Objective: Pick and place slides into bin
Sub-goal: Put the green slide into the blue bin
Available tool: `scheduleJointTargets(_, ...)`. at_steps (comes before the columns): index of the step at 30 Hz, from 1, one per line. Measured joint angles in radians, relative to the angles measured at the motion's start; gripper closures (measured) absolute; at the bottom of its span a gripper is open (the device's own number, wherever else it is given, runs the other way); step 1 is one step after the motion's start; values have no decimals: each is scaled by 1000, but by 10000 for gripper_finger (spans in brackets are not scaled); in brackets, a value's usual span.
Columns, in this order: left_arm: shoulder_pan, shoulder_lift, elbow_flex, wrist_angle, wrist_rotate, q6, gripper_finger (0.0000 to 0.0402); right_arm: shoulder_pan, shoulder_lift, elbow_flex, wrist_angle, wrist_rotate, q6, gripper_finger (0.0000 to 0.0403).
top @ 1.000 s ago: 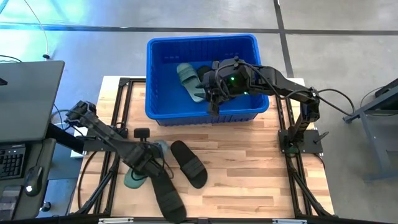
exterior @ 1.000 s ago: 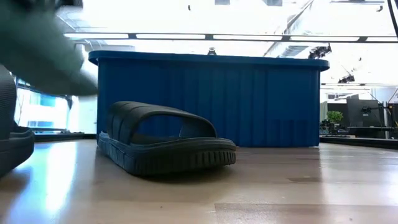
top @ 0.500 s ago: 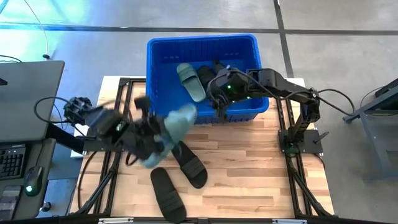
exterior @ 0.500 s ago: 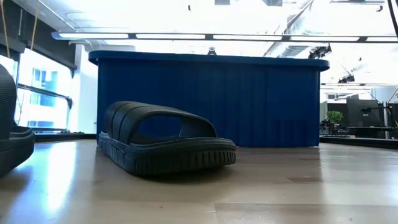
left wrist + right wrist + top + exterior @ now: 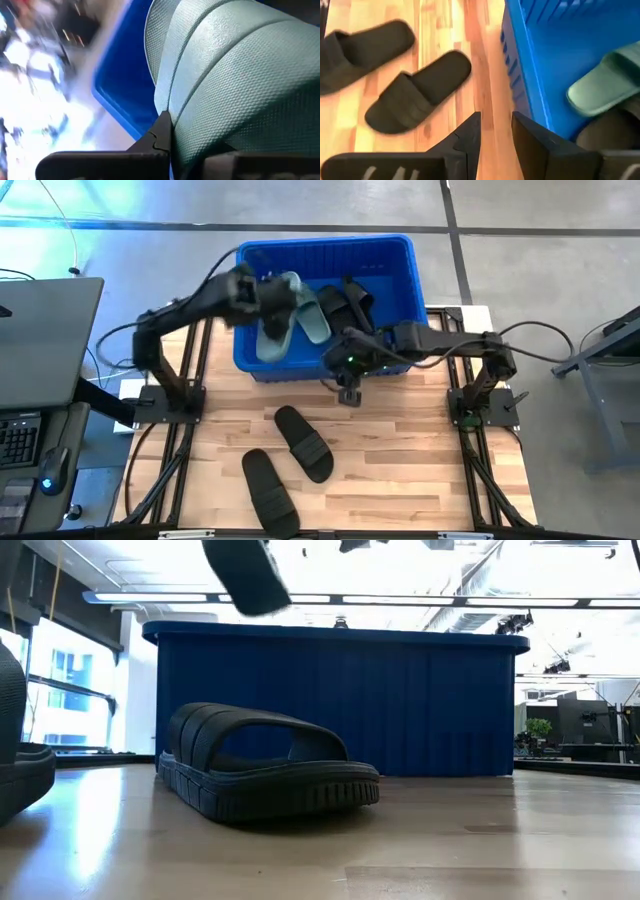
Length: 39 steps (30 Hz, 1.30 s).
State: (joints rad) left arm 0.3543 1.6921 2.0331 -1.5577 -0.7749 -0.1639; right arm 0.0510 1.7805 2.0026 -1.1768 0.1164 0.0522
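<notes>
My left gripper is shut on a sage green slide above the left part of the blue bin. The same slide fills the left wrist view. A second green slide and black slides lie inside the bin. Two black slides lie sole down on the table. My right gripper is open and empty. It hangs over the table just in front of the bin's near wall. My left gripper holds the green slide near its far end. One finger lies against the slide's textured green surface; the other finger is partly hidden behind the slide. The slide is lifted clear and hangs tilted over the bin.
The bin stands at the table's far edge, its ribbed near wall beside my right gripper. The low view shows the farther black slide in front of the bin. Bare wood lies right of the slides.
My left gripper has lifted the green slide off the table's near left area and carried it up and toward the far edge, to above the bin. My right gripper has moved out of the bin toward the near edge, over the near wall to above the table.
</notes>
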Motion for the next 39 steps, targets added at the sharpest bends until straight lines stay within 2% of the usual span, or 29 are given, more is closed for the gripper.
scheduleJointTargets(2,83,49,0,10,40,8,396,9,0,-53,66,20,23,309)
scheduleJointTargets(6,198,160,0,18,17,56,397,18,0,-149,159,22,67,317)
scheduleJointTargets(9,271,251,-1,17,60,88,399,24,0,-199,157,24,119,321)
scheduleJointTargets(14,349,371,-1,35,44,216,385,29,0,-247,144,31,191,325)
scheduleJointTargets(16,373,402,-1,62,80,268,380,33,1,-252,135,34,206,324)
scheduleJointTargets(19,412,440,-1,118,201,338,378,37,1,-253,142,47,210,325)
scheduleJointTargets(21,429,458,-1,134,229,350,378,38,1,-253,147,56,210,325)
scheduleJointTargets(24,449,477,0,136,217,354,375,37,1,-252,150,68,210,325)
scheduleJointTargets(29,472,485,0,130,252,407,355,37,1,-252,150,68,209,325)
scheduleJointTargets(31,472,485,0,111,248,419,342,37,1,-252,150,68,202,325)
scheduleJointTargets(35,475,485,0,68,168,422,306,37,1,-252,150,68,194,325)
scheduleJointTargets(39,486,485,0,65,183,389,266,37,1,-252,150,68,215,325)
